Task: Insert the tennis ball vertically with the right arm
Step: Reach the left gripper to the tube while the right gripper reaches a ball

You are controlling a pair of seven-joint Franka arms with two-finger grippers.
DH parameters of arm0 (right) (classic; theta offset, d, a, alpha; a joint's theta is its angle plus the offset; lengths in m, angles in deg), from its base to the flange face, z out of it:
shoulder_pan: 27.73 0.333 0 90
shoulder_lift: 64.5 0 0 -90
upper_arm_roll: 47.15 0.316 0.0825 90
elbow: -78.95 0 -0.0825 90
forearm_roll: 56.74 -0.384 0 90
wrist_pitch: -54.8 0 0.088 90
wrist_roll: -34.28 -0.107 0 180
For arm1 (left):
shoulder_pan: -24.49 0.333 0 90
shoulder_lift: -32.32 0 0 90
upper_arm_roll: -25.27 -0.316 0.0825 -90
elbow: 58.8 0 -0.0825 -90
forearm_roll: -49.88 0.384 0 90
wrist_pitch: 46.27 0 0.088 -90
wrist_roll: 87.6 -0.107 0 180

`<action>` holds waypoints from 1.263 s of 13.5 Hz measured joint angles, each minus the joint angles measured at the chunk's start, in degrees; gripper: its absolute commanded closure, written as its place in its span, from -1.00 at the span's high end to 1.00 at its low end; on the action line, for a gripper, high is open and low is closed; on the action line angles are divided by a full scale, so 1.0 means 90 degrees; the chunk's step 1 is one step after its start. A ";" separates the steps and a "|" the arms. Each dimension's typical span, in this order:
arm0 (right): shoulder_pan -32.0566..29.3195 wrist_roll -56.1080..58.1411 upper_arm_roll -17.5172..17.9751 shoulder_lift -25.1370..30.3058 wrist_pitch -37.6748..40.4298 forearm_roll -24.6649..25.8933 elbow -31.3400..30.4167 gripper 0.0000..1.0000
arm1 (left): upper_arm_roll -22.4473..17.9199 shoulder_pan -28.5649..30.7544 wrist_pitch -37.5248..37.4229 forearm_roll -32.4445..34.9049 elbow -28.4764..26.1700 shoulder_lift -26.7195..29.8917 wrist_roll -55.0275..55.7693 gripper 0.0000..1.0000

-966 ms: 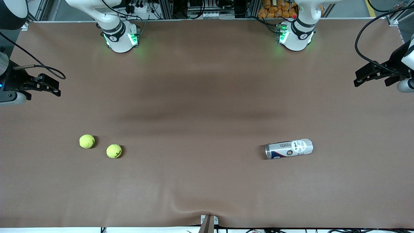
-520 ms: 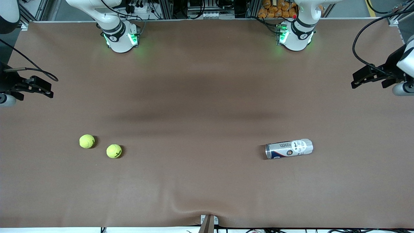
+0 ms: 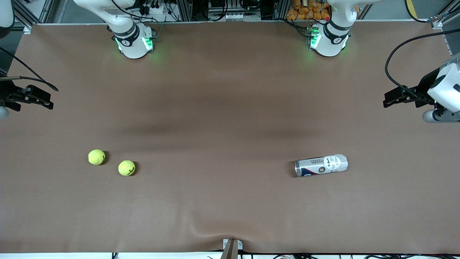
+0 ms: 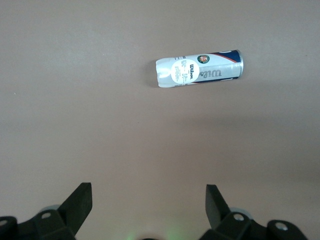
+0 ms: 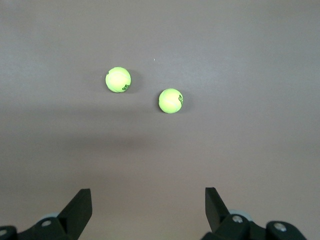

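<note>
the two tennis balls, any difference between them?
Position: one tennis ball lies closer to the right arm's end of the table; the other tennis ball lies nearer the front camera and closer to the can. Shared: yellow-green, same size, resting apart on the table, neither grasped.

Two balls (image 3: 96, 157), can (image 3: 321, 165) (lying)

Balls (image 3: 111, 162) well apart from can (image 3: 321, 165)
</note>
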 measured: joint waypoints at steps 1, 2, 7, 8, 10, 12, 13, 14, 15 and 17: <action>0.0000 0.0000 0.0002 -0.0001 0.0000 -0.0001 0.0000 1.00 | 0.0000 -0.0001 0.0035 0.0070 -0.0001 -0.0051 -0.0043 1.00; 0.0000 0.0000 0.0007 -0.0001 0.0000 -0.0002 -0.0001 1.00 | 0.0000 -0.0004 0.0062 0.0162 -0.0003 -0.0120 -0.0126 1.00; -0.0142 0.0111 0.0002 -0.0097 -0.0041 -0.0002 -0.0020 1.00 | 0.0009 -0.0042 0.0643 0.0710 -0.0014 -0.0735 -0.1446 1.00; -0.0249 0.0263 0.0000 -0.0176 -0.0167 -0.0002 -0.0025 1.00 | 0.0013 -0.0075 0.0734 0.0785 -0.0016 -0.0884 -0.1739 1.00; -0.0532 0.0636 -0.0006 -0.0401 -0.0436 -0.0002 -0.0039 1.00 | 0.0019 -0.0225 0.0885 0.0952 -0.0019 -0.1200 -0.2182 1.00; -0.0741 0.0781 -0.0012 -0.0649 -0.0600 -0.0036 -0.0066 1.00 | 0.0034 -0.0539 0.1054 0.1370 -0.0024 -0.1546 -0.2401 1.00; -0.0788 0.0801 -0.0013 -0.0777 -0.0681 -0.0099 -0.0091 1.00 | 0.0046 -0.0738 0.1163 0.1605 -0.0027 -0.1730 -0.2432 1.00; -0.0811 0.0802 -0.0013 -0.0911 -0.0755 -0.0159 -0.0116 1.00 | 0.0058 -0.0955 0.1270 0.1852 -0.0031 -0.1921 -0.2437 1.00; -0.0827 0.0802 -0.0013 -0.1050 -0.0828 -0.0222 -0.0139 1.00 | 0.0067 -0.1170 0.1372 0.2116 -0.0037 -0.2112 -0.2437 1.00; -0.0845 0.0802 -0.0013 -0.1307 -0.0965 -0.0383 -0.0191 1.00 | 0.0071 -0.1500 0.1501 0.2581 -0.0046 -0.2479 -0.2437 1.00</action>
